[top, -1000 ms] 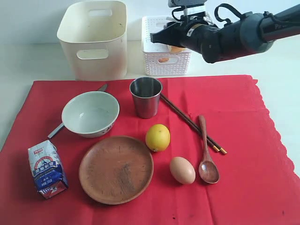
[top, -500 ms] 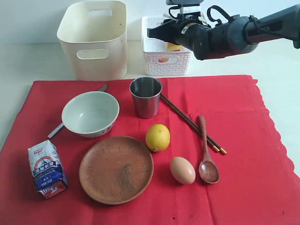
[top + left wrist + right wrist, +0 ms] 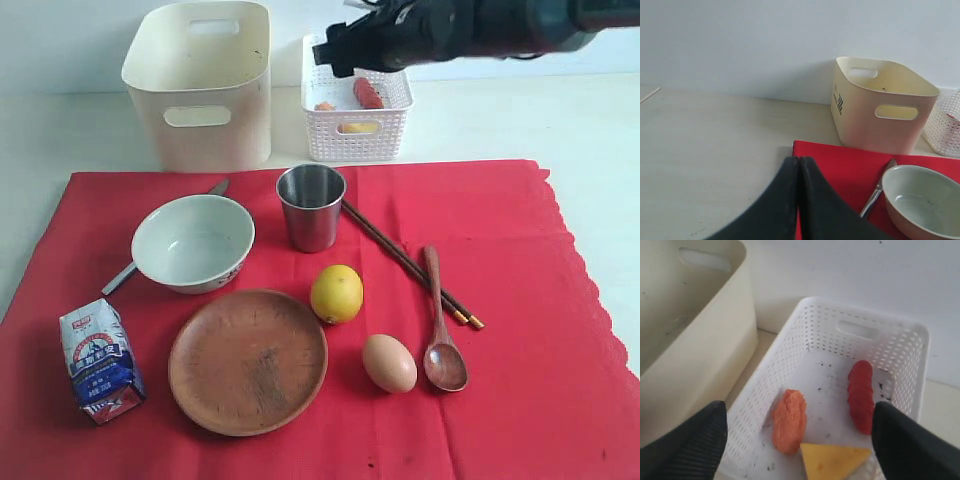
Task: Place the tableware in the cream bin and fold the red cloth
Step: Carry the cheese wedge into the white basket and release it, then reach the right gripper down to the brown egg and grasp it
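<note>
Your red cloth (image 3: 560, 400) lies flat across the lower frame, carrying bowl (image 3: 192, 243), cup (image 3: 311, 207), plate (image 3: 248, 361), spoon (image 3: 441, 335), chopsticks (image 3: 400, 258), knife (image 3: 118, 279); your cream bin (image 3: 215, 140) stands upright upper left.

Nothing reads clearly. The milk carton (image 3: 100, 362) at eight o'clock bears a round emblem and tiny print; the cream bin (image 3: 875, 125) carries an illegible dark mark.
</note>
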### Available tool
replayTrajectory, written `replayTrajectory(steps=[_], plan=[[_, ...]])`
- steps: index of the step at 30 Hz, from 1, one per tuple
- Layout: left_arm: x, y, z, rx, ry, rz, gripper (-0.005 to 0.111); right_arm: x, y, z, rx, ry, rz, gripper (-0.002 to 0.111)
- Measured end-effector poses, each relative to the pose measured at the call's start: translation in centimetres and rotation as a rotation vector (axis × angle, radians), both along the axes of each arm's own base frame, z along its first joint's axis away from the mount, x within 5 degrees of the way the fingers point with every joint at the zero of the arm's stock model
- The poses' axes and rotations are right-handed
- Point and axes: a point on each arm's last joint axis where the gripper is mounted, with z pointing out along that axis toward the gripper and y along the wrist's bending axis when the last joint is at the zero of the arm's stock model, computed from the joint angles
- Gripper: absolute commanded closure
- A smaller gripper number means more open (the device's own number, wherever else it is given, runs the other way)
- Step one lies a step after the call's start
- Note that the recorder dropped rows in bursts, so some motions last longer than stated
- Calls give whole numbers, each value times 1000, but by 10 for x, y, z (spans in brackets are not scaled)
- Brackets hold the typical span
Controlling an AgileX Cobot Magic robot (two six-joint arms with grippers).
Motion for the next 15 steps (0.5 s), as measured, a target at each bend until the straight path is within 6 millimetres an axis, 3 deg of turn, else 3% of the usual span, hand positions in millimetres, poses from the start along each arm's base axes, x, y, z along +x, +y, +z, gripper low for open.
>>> replayTrajectory(steps=[5,11,15], plan=[[0,0,0,0,0,0,104,-26,-11,58,-56,33,72,39],[0,0,0,0,0,0,104,-61,-28,109,-91,108,126,73],[0,0,0,0,0,0,104,-84,-40,118,-105,137,135,95]])
